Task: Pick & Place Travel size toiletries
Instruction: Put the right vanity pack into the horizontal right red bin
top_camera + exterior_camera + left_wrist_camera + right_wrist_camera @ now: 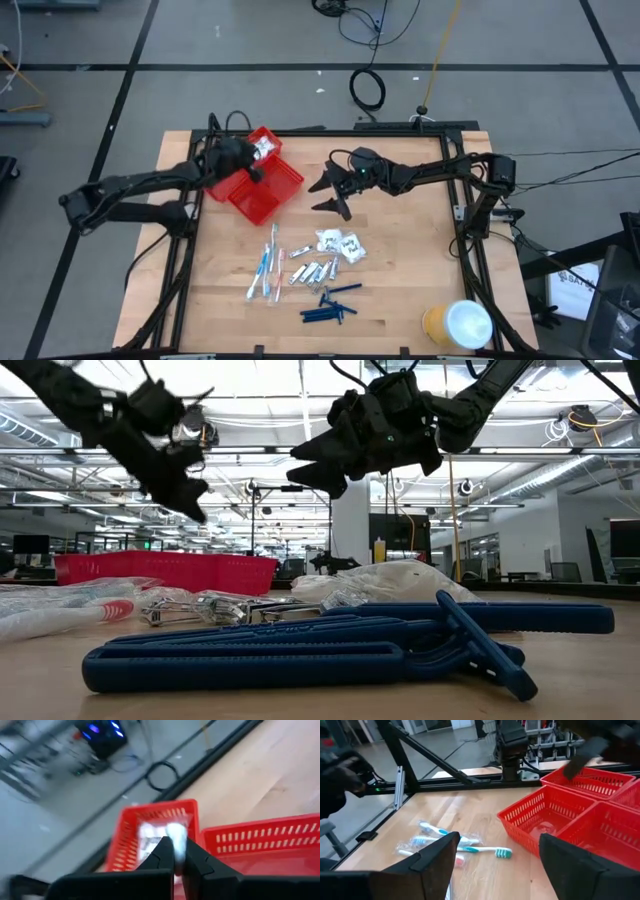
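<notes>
The red tray sits at the table's far left. My left gripper hovers over its far compartment, shut on a white packet; more white packets lie in that compartment. My right gripper hangs open above the table right of the tray, touching nothing. On the table nearer me lie the toothbrushes, the metal clippers, two white packets and the dark blue sticks. My left gripper pinches a white packet between its two fingertips, coming from above and pointing down over the tray's far compartment. The packet's edge shows in the narrow gap. The view is blurred, so its layers cannot be told.
A large yellow roll with a white top stands near the table's near right corner. The black frame rails run along the table's sides. Bare wood lies between the toiletries and the right rail.
</notes>
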